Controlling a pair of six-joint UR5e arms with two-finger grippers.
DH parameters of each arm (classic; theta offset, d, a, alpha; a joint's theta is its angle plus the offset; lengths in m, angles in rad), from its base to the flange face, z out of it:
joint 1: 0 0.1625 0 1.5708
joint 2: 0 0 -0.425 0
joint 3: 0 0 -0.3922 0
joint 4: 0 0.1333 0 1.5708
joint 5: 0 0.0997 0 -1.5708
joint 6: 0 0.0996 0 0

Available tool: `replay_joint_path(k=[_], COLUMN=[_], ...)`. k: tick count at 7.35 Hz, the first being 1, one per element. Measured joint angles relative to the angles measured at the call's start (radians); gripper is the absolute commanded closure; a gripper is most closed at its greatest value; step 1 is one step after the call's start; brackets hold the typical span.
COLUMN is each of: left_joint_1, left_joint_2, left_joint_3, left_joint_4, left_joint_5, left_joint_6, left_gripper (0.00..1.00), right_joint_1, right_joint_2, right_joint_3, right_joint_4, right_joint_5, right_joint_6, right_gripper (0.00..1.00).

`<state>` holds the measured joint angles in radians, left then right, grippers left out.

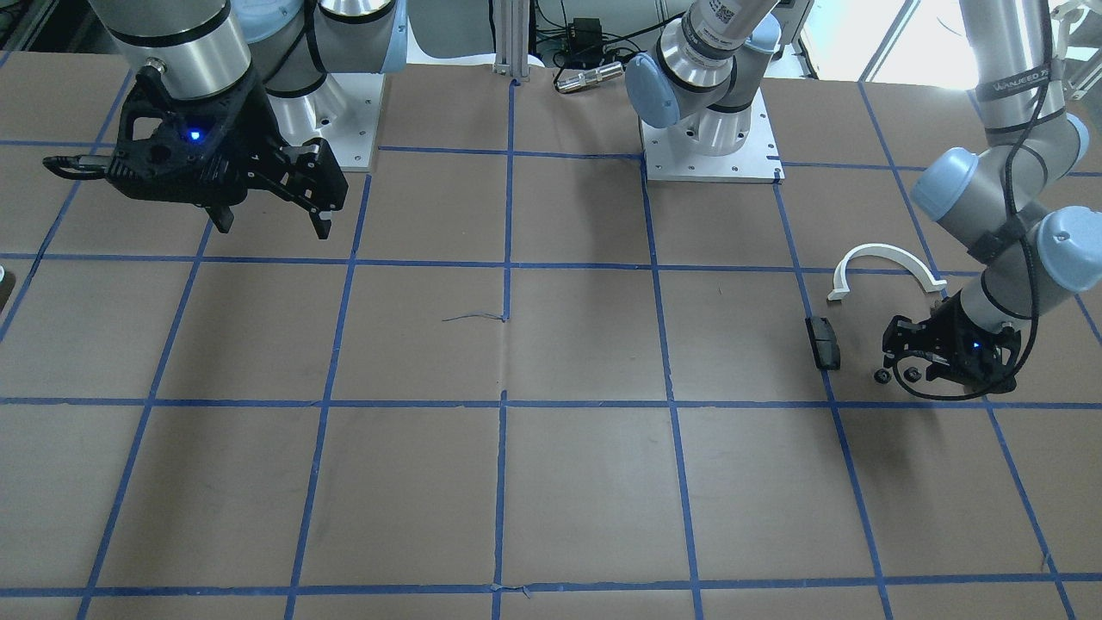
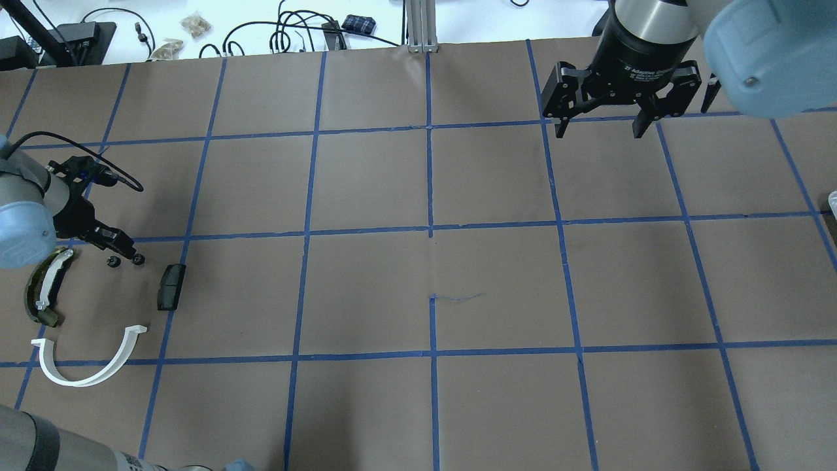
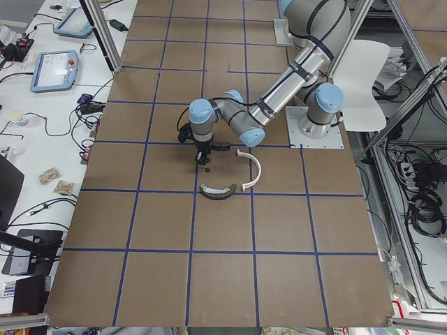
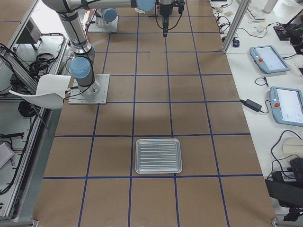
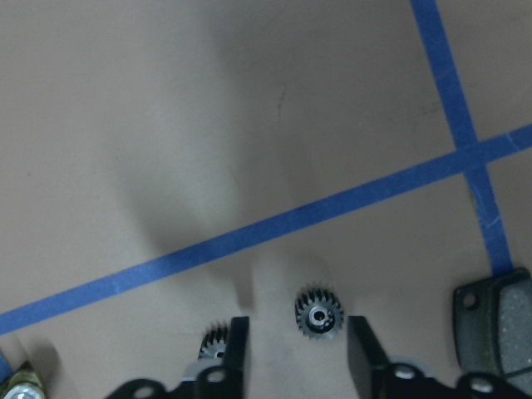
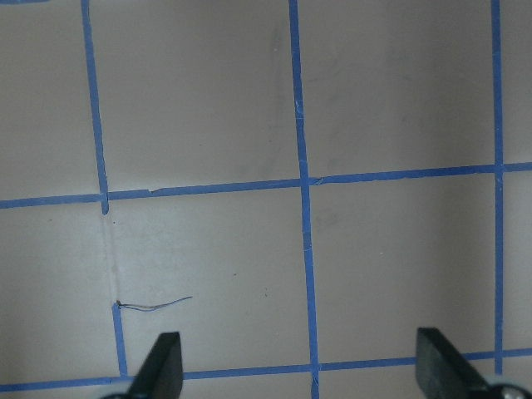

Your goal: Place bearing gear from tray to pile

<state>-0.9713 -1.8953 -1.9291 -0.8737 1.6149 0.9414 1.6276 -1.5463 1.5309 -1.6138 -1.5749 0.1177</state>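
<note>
Two small black bearing gears lie on the table by the pile. One gear (image 5: 318, 314) sits between the fingers of my left gripper (image 5: 297, 353), which is open and low over the table. The other gear (image 5: 216, 339) is just outside one finger. Overhead they show as two gears (image 2: 138, 260) (image 2: 113, 262) under the left gripper (image 2: 124, 250). The pile holds a white half-ring arc (image 2: 85, 366), an olive curved piece (image 2: 42, 291) and a black block (image 2: 171, 286). The tray (image 4: 158, 155) looks empty. My right gripper (image 2: 600, 127) is open and empty, high over the far side.
Blue tape lines grid the brown table. The tray stands far from the pile, at the table's right end. The arm base plates (image 1: 710, 159) are at the table's robot side. A small dark scratch mark (image 2: 458, 297) is at mid table.
</note>
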Motion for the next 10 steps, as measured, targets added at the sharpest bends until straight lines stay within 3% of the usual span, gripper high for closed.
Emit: replay_joint_path(k=[1, 3, 5, 6, 7, 10], left_joint_1=[-0.036, -0.213, -0.406, -0.497, -0.575, -0.663], left_joint_2=[0.04, 0.134, 0.19, 0.202, 0.211, 0.233], left_joint_3=[0.027, 0.167, 0.337, 0.385, 0.414, 0.463], left_joint_4=[-0.04, -0.266, -0.5, -0.554, -0.586, -0.699], left_joint_5=[0.013, 0.028, 0.026, 0.025, 0.025, 0.016], left_joint_6=[-0.024, -0.155, -0.358, -0.49, -0.603, -0.758], left_gripper=[0.4, 0.36, 0.25, 0.19, 0.07, 0.0], right_joint_1=[0.0, 0.0, 0.0, 0.0, 0.0, 0.0], right_joint_2=[0.0, 0.0, -0.001, -0.002, -0.002, -0.003], right_joint_3=[0.0, 0.0, 0.0, 0.001, 0.001, 0.0], right_joint_4=[0.0, 0.0, 0.0, 0.0, 0.0, 0.0], right_joint_5=[0.0, -0.001, -0.001, 0.0, 0.001, 0.001], right_joint_6=[0.0, 0.0, 0.0, 0.001, 0.001, 0.0], right_gripper=[0.0, 0.0, 0.0, 0.0, 0.0, 0.0])
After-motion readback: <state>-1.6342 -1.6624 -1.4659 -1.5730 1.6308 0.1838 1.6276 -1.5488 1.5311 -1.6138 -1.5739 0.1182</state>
